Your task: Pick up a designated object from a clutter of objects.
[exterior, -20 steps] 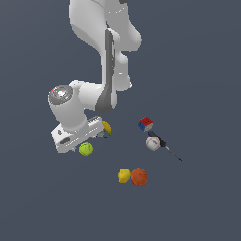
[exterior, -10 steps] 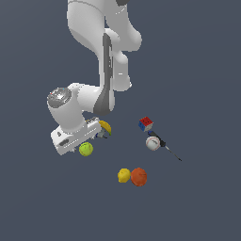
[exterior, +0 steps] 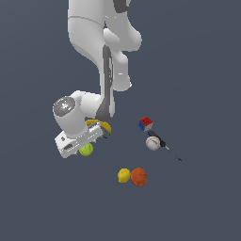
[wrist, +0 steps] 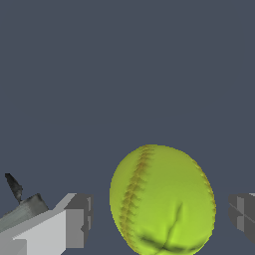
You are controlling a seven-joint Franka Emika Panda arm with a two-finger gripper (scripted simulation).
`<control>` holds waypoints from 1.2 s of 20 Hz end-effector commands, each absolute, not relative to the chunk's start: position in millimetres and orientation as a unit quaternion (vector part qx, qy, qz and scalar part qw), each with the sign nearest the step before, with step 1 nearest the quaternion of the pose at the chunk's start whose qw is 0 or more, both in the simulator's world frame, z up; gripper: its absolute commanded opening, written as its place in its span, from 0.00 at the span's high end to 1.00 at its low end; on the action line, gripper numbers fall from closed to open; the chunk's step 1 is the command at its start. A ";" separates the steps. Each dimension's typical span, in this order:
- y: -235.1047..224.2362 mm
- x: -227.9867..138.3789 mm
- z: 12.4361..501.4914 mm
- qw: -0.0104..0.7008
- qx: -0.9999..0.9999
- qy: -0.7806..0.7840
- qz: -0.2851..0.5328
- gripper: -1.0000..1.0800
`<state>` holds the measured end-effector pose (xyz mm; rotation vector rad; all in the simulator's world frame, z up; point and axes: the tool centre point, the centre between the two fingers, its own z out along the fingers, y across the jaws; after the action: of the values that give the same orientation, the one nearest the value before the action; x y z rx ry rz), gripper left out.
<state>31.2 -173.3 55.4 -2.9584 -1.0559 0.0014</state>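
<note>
Gripper (wrist: pixel 159 219): fingers apart, gaps either side of the ball (wrist: pixel 162 200).
Wrist view only: ball's stitched seam.
Exterior view only: banana (exterior: pixel 101 126) behind gripper (exterior: pixel 81 147).

A gap is seen on each side of the yellow-green ball (wrist: pixel 163 200), between it and the fingers (wrist: pixel 77 220); the banana (exterior: pixel 100 125) and a grey tool lie just beside; the remaining clutter is set well apart across open floor (exterior: pixel 197 84).

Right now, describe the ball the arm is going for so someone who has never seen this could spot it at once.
Follow the white arm down to its gripper; the yellow-green ball sits directly under it, between the open fingers. A banana lies just behind. Unlike the smaller yellow fruit beside the orange, it is greener with a curved stitched seam.
</note>
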 end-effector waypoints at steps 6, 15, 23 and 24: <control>-173.8 32.2 41.3 0.000 -0.942 -0.336 0.000 1.00; -173.8 32.2 41.3 0.000 -0.942 -0.336 0.000 1.00; -167.2 34.7 56.7 0.000 -0.942 -0.336 0.000 1.00; -165.0 35.4 61.3 0.000 -0.942 -0.336 0.000 1.00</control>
<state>33.5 -167.9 54.2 -2.9584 -1.0554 0.0027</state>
